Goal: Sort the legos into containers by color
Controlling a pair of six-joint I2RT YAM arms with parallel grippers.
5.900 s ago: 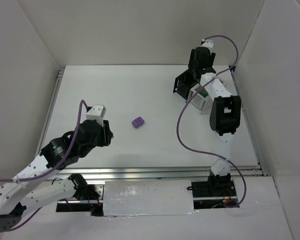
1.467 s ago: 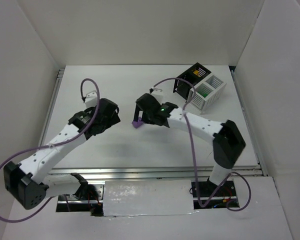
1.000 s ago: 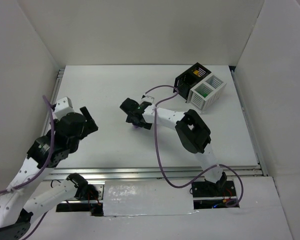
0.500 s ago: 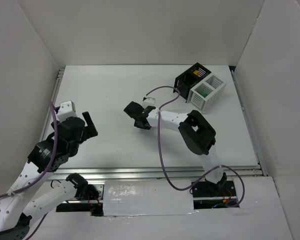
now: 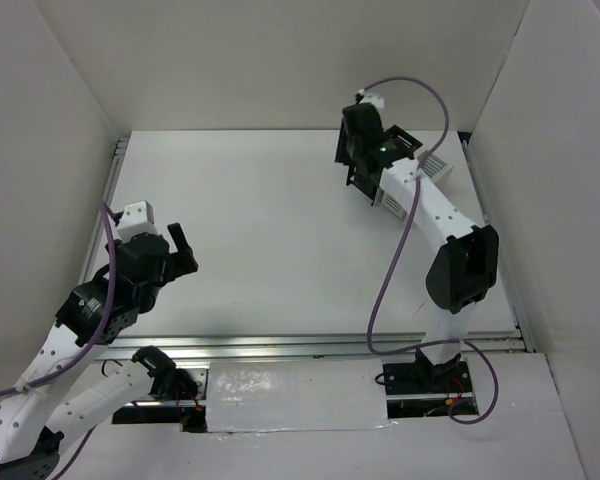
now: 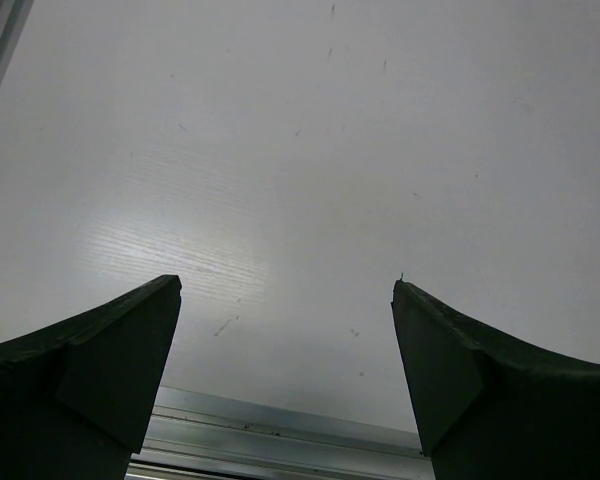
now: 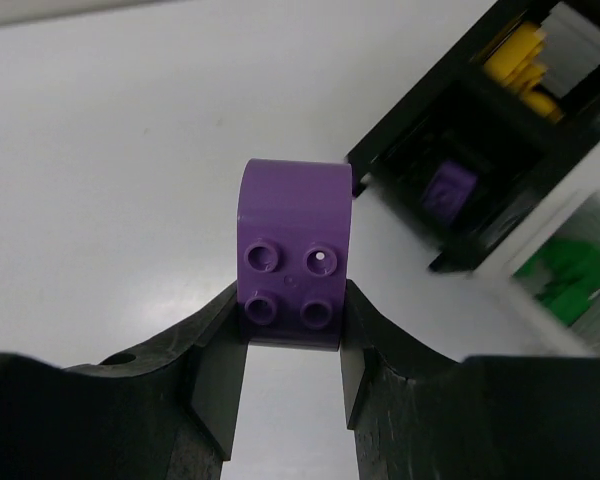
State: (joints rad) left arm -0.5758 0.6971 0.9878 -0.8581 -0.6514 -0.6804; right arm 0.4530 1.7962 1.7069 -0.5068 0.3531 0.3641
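Jaws on right gripper pinch purple lego near black bin; left gripper jaws wide above surface.

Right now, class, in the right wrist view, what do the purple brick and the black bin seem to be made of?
The purple brick: likely moulded plastic, smooth with slight sheen; uniform colour, crisp round studs. The black bin: probably rigid plastic, thin slatted walls; blurred, so less certain.

1. Bright, even light; shadows on the white table are soft.
2. Left wrist view: pale glare patch on the table.
3. Right wrist view: purple brick sharp, black bin blurred.
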